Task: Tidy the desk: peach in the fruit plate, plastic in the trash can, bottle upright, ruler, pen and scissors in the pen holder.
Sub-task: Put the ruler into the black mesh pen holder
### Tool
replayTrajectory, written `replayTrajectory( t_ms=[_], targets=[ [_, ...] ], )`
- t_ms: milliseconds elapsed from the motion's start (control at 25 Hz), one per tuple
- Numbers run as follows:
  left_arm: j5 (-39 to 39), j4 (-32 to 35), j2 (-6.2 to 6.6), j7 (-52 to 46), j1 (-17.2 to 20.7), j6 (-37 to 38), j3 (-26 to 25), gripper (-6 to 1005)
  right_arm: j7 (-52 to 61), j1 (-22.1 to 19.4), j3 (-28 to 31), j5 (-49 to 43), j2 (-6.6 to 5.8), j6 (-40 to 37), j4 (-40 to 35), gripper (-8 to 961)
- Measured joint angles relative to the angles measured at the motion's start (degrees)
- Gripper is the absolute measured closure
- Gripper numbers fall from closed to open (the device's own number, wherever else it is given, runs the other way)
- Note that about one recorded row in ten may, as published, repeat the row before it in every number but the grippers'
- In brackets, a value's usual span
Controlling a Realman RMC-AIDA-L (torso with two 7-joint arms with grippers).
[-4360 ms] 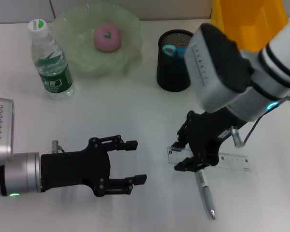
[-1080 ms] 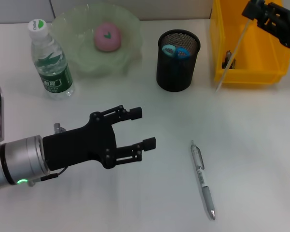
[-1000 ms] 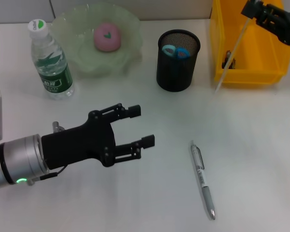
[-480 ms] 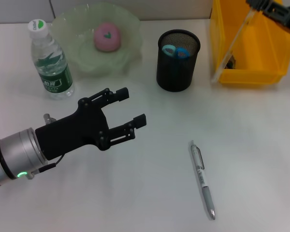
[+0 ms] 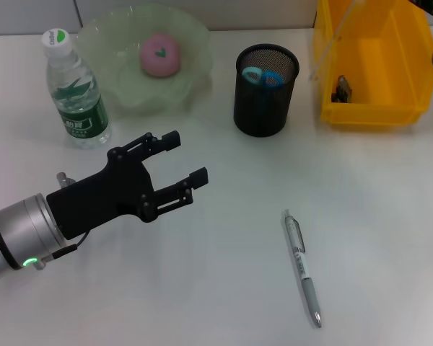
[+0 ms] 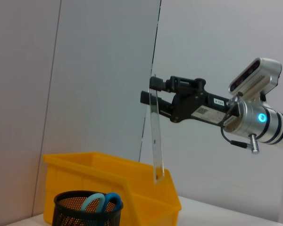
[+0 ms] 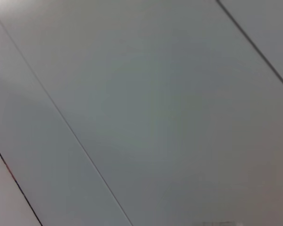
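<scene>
Two grippers are showing: the left gripper (image 5: 177,167) is hovering over the white desk (image 5: 238,274) with its black fingers spread apart and holding nothing, while the right gripper (image 6: 153,92) is pinching a clear plastic ruler (image 6: 155,141) that is hanging nearly upright above the yellow plastic bin (image 6: 108,183). Blue-handled scissors (image 5: 263,76) are standing in the black mesh pen holder (image 5: 263,108). A silver pen (image 5: 303,270) is lying flat on the desk. A pink peach (image 5: 159,55) is sitting in the green glass fruit plate (image 5: 115,79), beside an upright clear water bottle (image 5: 76,94).
</scene>
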Motion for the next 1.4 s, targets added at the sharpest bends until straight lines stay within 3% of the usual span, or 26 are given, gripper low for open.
replayTrajectory(
  t_ms=[600, 920, 1400],
  targets=[
    [-0.07, 0.04, 0.16, 0.11, 0.16, -0.77, 0.0, 216, -12.09, 6.54, -0.91, 1.69, 2.52, 10.43, 1.22, 566],
    [-0.06, 0.13, 0.18, 0.11, 0.36, -1.42, 0.0, 216, -17.75, 10.32, -6.4, 1.82, 2.82, 16.81, 4.06, 566],
    [-0.06, 0.1, 0.18, 0.11, 0.27, -1.65, 0.0, 216, -22.4, 11.91, -14.71, 1.86, 3.07, 23.21, 4.96, 566]
  ],
)
